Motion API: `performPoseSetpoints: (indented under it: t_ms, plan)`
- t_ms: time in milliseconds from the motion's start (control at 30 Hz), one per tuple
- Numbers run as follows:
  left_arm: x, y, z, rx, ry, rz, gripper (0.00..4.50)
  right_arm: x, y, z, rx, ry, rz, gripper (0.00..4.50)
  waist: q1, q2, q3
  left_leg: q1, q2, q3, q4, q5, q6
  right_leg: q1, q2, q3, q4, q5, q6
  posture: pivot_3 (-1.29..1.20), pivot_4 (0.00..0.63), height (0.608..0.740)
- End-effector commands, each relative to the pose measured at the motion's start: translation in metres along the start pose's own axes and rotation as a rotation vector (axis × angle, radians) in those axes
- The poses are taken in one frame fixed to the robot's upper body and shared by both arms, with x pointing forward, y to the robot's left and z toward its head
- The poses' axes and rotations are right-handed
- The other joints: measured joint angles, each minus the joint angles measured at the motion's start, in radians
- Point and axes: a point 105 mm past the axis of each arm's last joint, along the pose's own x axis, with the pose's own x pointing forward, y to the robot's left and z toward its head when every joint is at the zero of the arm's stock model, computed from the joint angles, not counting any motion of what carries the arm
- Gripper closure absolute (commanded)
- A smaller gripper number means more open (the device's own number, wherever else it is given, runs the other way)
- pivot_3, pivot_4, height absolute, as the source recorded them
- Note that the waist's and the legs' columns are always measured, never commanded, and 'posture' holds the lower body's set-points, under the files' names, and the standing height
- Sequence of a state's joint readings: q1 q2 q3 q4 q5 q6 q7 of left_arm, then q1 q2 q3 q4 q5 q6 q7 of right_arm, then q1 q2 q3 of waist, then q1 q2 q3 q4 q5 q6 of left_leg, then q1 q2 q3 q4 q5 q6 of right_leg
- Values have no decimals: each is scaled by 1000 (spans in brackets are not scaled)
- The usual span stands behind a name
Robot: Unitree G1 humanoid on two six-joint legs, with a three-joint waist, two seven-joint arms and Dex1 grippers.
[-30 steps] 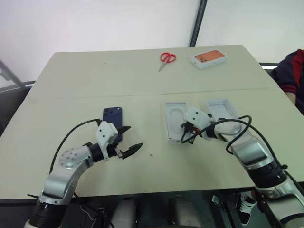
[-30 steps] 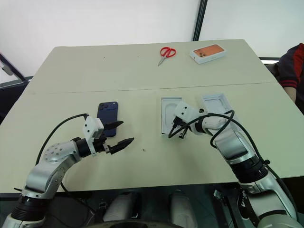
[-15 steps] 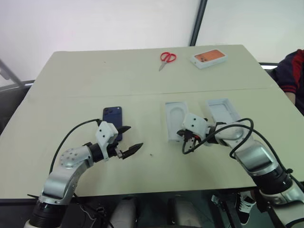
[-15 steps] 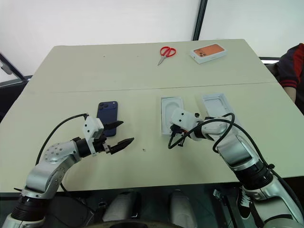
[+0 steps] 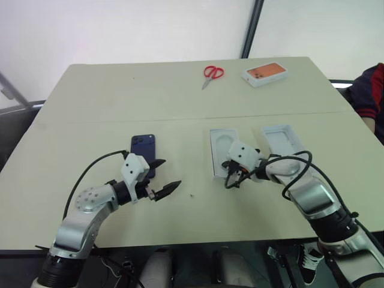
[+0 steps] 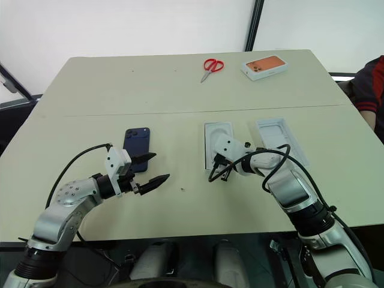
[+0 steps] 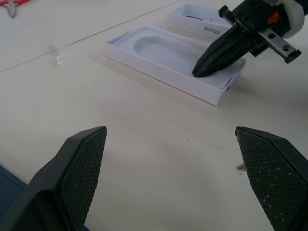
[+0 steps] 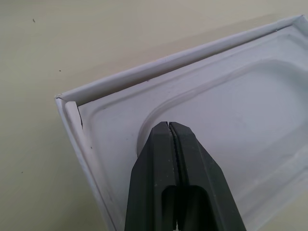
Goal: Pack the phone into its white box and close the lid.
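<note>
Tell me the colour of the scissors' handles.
Red; the scissors show best in the right eye view.

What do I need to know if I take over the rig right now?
Left gripper: jaws open, empty, hovering just short of the phone, which lies camera side up on the table at the robot's left.
Right gripper: jaws shut, empty, tip down at the white insert that lies in the white box.
The lid lies open side up to the right of the box.
Done: nothing packed yet.
Left: probably clear the insert, put the phone in, close the lid.
</note>
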State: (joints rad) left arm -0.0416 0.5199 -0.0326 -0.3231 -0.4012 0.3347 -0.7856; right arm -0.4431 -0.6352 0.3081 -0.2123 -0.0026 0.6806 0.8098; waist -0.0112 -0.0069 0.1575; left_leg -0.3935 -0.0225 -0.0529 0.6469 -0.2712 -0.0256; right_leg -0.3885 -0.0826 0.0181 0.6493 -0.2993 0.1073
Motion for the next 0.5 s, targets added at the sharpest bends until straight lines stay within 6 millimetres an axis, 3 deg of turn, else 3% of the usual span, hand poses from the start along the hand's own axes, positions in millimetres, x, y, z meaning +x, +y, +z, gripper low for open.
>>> performPoseSetpoints:
  t_ms: [33,100,200,300,500]
  plan:
    - [2,-4,9,36,-27,-16,0,-5,-12,21,-13,-71,-41,4466,-2,0,2,0,0,0,0,0,0,0,0,0,0,0,0,0,150,740]
    - [1,-3,9,36,-27,-15,0,-7,-31,28,21,-91,-111,4466,-4,0,4,0,0,0,0,0,0,0,0,0,0,0,0,0,150,740]
    - [2,-3,9,36,-27,-14,0,-8,-42,30,44,-99,-151,4466,-2,1,5,0,0,0,0,0,-1,-1,0,0,0,1,-1,0,150,740]
    - [2,-3,9,36,-28,-13,0,-7,-59,22,42,-58,-210,4466,0,0,5,0,0,0,0,0,-1,0,0,0,0,1,-1,0,150,740]
    - [-1,-1,9,37,-25,-1,0,-27,-55,16,-13,-49,-148,4466,1,2,6,-4,0,0,0,0,-1,-4,0,-1,-1,1,-1,0,150,740]
